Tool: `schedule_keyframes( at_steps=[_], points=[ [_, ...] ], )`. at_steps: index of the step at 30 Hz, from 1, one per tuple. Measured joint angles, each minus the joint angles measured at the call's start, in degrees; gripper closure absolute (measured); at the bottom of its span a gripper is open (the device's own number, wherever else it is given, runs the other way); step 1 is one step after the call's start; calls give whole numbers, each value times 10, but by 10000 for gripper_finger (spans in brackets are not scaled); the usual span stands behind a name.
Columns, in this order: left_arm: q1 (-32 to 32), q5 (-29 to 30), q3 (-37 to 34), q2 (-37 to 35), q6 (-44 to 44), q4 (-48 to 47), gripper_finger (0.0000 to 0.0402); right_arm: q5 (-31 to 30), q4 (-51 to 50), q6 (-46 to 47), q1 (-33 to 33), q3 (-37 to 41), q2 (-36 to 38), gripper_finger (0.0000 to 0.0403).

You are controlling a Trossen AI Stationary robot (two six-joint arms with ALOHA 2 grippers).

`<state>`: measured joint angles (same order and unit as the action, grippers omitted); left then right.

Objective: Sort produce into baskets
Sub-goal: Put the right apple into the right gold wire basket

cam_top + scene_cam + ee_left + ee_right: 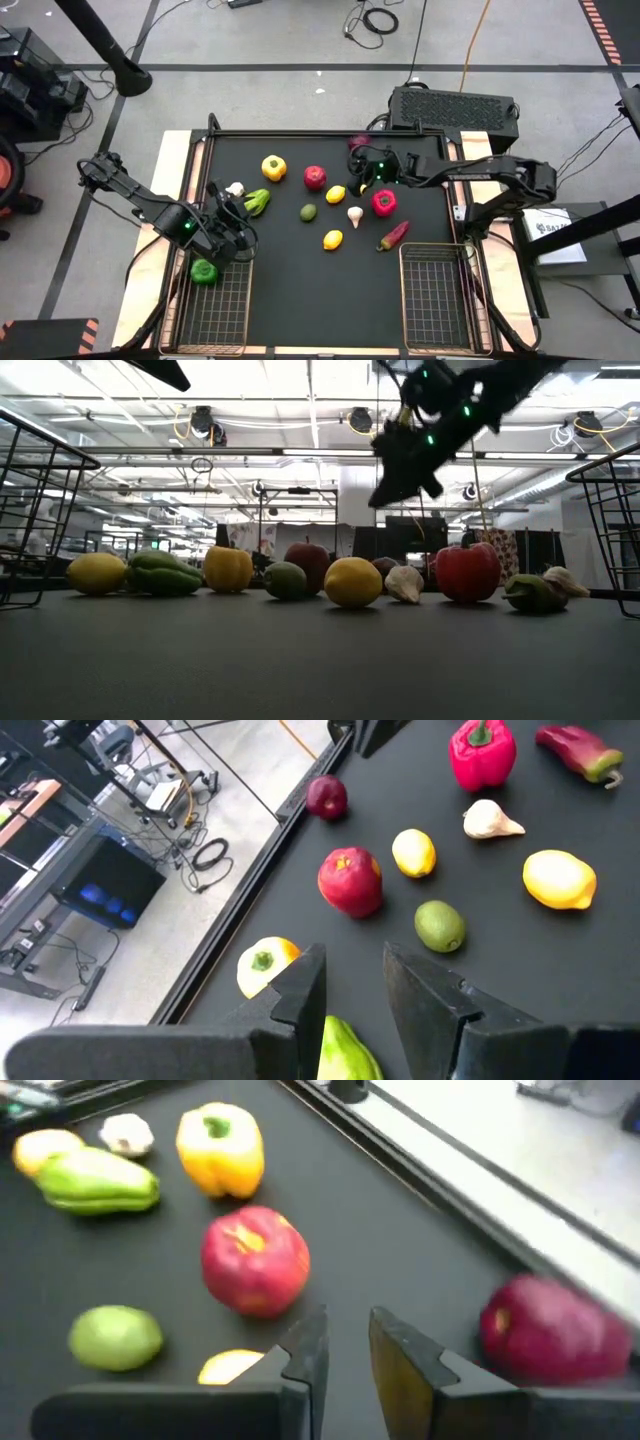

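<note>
Nothing is held by the right gripper [345, 1342], fingers slightly parted beside a dark red apple [553, 1330]; wider opening is needed before grasping it.

Table mat [300, 290]: black
Baskets [436, 300]: wire, brass rim
Pepper [273, 167]: yellow
Apple [314, 177]: red
Lime [308, 212]: green
Garlic [355, 215]: white
Chili [393, 236]: dark red
Pepper in left basket [204, 271]: green

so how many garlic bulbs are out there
2. One garlic bulb lies near the mat's left side, next to the green pepper; the other sits mid-mat, near the red pepper. The arms could hide more.
</note>
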<state>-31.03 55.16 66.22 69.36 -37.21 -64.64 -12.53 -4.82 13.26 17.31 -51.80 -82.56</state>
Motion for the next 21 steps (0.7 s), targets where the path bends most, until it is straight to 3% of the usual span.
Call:
schedule_keyframes(
  at_steps=[8,16,21],
  points=[
    [0,2,0,0,0,1,290,-67,-329,-204,26,-238,-20,311],
    [0,7,0,0,1,1,290,38,-453,-498,160,-401,-86,217],
    [6,9,0,0,5,-1,290,96,-530,-552,247,-485,-180,173]
  ],
)
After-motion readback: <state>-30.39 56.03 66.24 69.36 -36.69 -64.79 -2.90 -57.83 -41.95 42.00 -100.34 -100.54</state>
